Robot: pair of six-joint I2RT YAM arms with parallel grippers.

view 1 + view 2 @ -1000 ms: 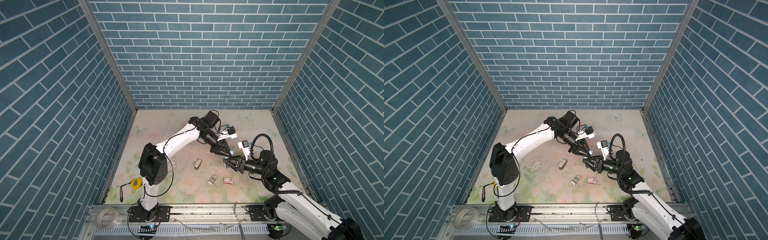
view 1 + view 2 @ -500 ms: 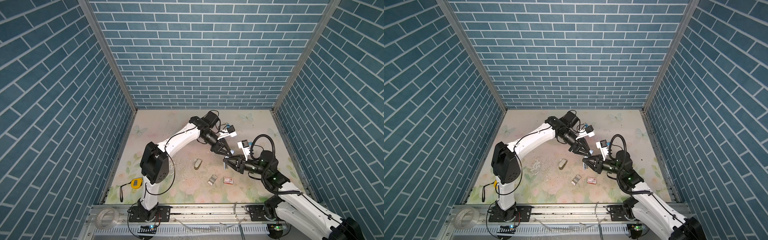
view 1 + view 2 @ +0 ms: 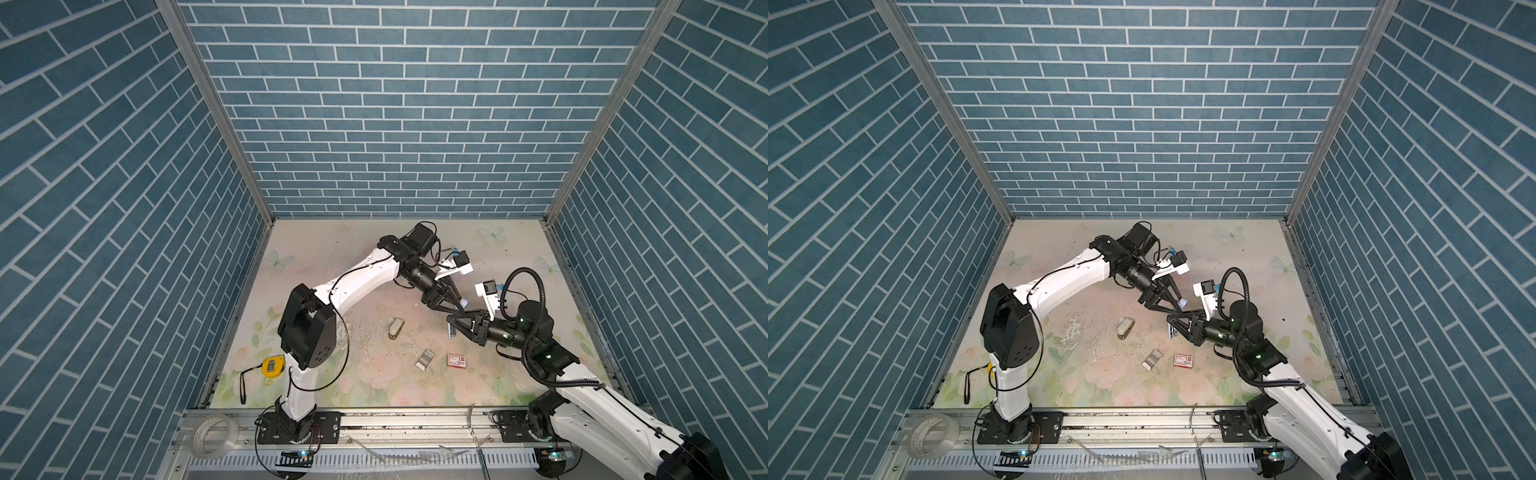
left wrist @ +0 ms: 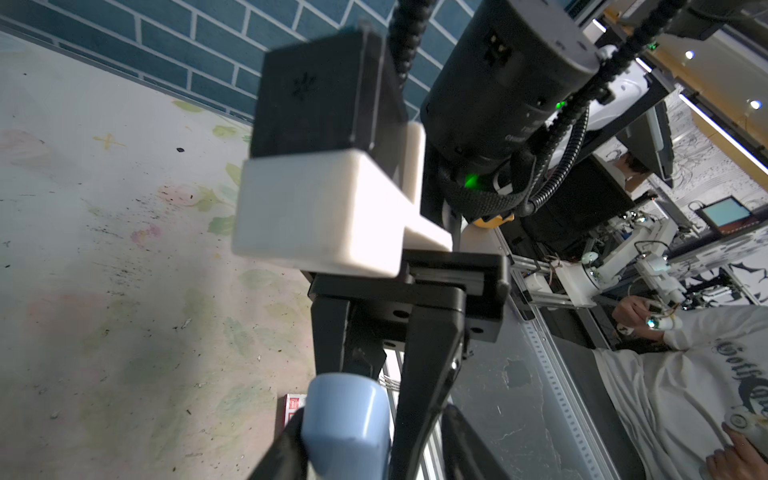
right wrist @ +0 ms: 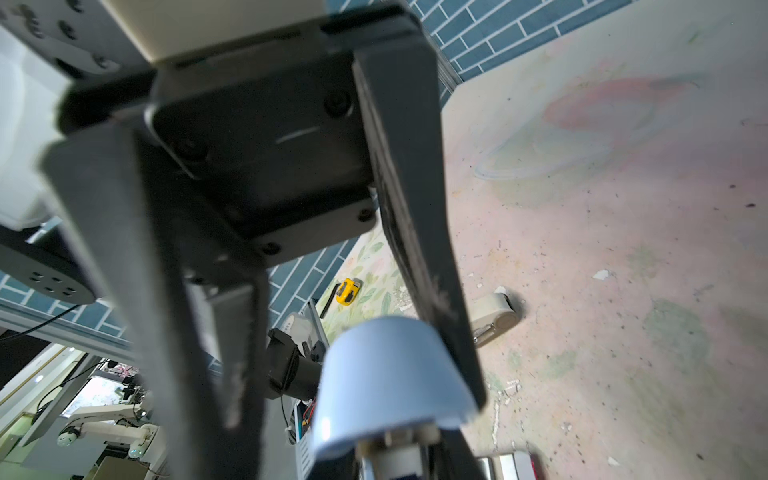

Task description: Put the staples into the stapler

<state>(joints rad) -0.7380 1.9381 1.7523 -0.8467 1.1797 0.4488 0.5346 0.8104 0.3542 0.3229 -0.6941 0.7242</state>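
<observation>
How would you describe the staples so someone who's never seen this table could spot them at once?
On the floral tabletop, look in the front half, about midway across its width. The staples lie flat just left of a red-and-white box in both top views. They alone are a silvery-grey ribbed block, striped light and dark.

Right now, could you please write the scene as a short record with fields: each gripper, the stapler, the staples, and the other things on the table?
left gripper: open, fingers spread, one end of the stapler between them
right gripper: shut on the stapler
stapler: light blue, held above the table where the two arms meet
staples: silvery block, flat on the table, untouched
box: red and white, beside the staples, apart from them
other things: cream object; yellow tape measure
task state: staples not yet loaded
</observation>
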